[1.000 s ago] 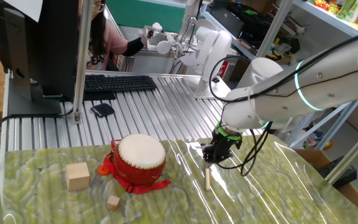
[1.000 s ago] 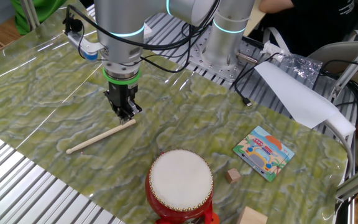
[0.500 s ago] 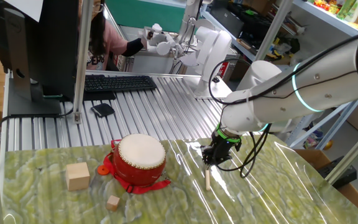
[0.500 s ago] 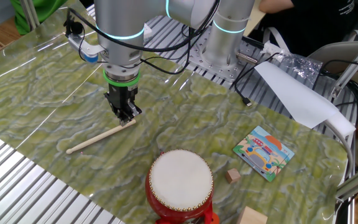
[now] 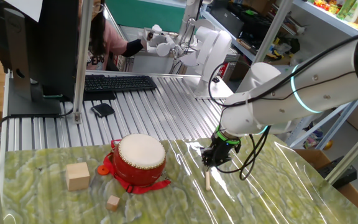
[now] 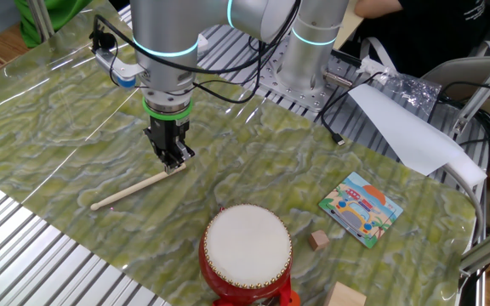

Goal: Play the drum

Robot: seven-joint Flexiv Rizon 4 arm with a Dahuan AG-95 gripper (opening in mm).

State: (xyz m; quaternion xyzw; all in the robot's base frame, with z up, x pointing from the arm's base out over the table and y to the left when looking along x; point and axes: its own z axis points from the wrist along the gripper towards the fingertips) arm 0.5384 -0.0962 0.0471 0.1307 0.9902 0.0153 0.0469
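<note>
The red drum [image 5: 139,162] with its cream head stands on the green-patterned mat, and it shows at the bottom edge in the other fixed view [image 6: 247,255]. A thin wooden stick [image 6: 134,189] lies on the mat to the drum's side [image 5: 207,180]. My gripper [image 6: 175,163] points straight down at the stick's near end. Its fingers are shut together just above that end [image 5: 208,163]. The stick's far end rests on the mat. A hand's width of mat separates the gripper from the drum.
Two plain wooden cubes [image 5: 78,176] [image 5: 112,202] sit left of the drum. A picture card [image 6: 361,208] and a small cube [image 6: 317,240] lie on the mat. A keyboard [image 5: 118,83], a monitor and a person are behind the ribbed tabletop.
The arm has edged very slightly downwards, the gripper staying low at the stick's end. The drum and cubes have not moved.
</note>
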